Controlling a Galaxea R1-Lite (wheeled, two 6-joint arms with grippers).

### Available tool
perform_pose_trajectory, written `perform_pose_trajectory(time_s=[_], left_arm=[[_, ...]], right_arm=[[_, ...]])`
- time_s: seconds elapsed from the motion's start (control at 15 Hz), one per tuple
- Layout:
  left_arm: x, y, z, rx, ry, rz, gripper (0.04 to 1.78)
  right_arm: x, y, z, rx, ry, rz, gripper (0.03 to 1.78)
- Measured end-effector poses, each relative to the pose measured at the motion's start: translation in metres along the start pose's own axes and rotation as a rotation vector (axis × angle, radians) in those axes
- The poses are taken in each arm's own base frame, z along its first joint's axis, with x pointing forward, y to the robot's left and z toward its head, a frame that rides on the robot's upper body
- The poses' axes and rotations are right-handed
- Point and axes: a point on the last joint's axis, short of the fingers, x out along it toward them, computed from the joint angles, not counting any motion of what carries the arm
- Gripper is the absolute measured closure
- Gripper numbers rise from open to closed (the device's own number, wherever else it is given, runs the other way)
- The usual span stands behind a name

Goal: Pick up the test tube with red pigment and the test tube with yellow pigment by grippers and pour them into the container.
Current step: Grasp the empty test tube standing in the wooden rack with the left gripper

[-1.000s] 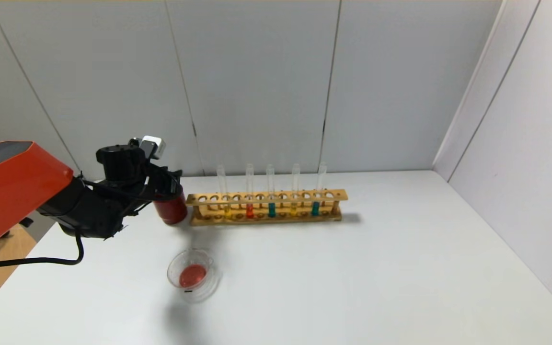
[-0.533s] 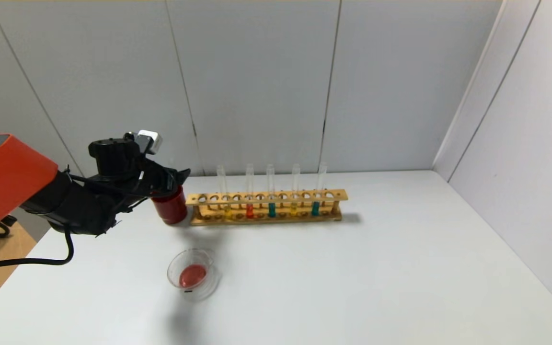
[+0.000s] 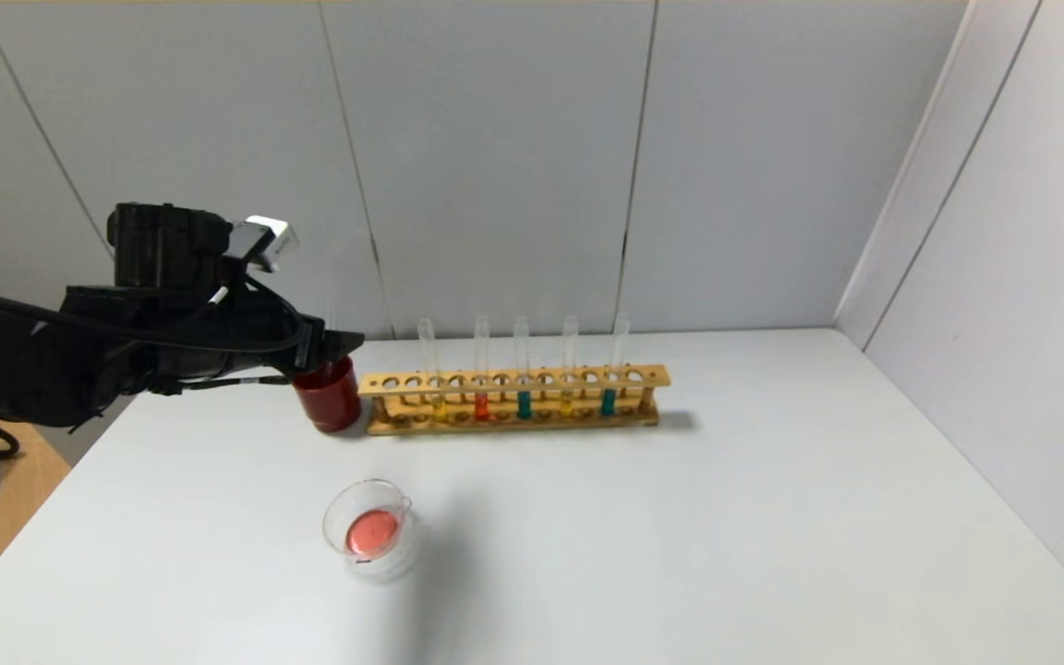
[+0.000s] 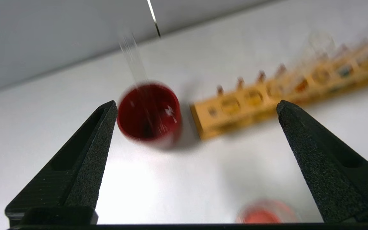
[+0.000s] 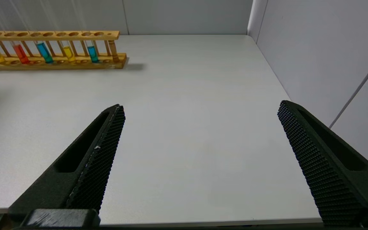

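Container (image 3: pixel 368 526) first, since it's nearest: the clear glass dish sits on the near-left part of the counter (image 3: pixel 680 536), with a pool of red liquid already in its bottom. So judging by that, the red pour looks done and yellow is what's left.

Farther back, the left gripper (image 4: pixel 196 107) hangs above the left edge of the counter, jaws spread wide with nothing between them. Just beyond it is a dark red cup (image 3: pixel 329 395), and the left wrist view shows a faint clear tube standing in that cup, though it's too blurry to say much more. The cup sits at the left end of the wooden rack (image 3: pixel 513 399), touching or nearly so.

In the rack, the test tube with yellow pigment (image 3: pixel 438 404) stands upright at the left, and the test tube with red pigment (image 3: pixel 481 405) right of it. Past those come a teal tube, another yellow and another teal.

The right gripper (image 5: pixel 200 110) is parked over the near-right counter, jaws wide too, well apart from everything.

For the next step: come in level at the yellow tube's upper glass, above the rack's top bar, squeeze gently, lift straight up before swinging over the dish.
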Motion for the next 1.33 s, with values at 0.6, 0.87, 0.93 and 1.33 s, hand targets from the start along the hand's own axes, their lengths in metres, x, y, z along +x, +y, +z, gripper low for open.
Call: perform_pose_trajectory(time_s=[0.6, 0.87, 0.93, 1.33], left_arm=[[-0.005, -0.066, -0.030, -0.085, -0.061, -0.071, 0.07], [0.018, -0.076, -0.041, -0.095, -0.051, -0.090, 0.07], [0.024, -0.077, -0.042, -0.095, -0.054, -0.091, 0.07], [0.065, -0.080, -0.039, -0.098, -0.051, -0.082, 0.07]], right_arm=[[0.000, 0.000, 0.000, 0.000, 0.000, 0.000, 0.06], [0.000, 0.000, 0.000, 0.000, 0.000, 0.000, 0.06], [0.000, 0.000, 0.000, 0.000, 0.000, 0.000, 0.06], [0.000, 0.000, 0.000, 0.000, 0.000, 0.000, 0.06]])
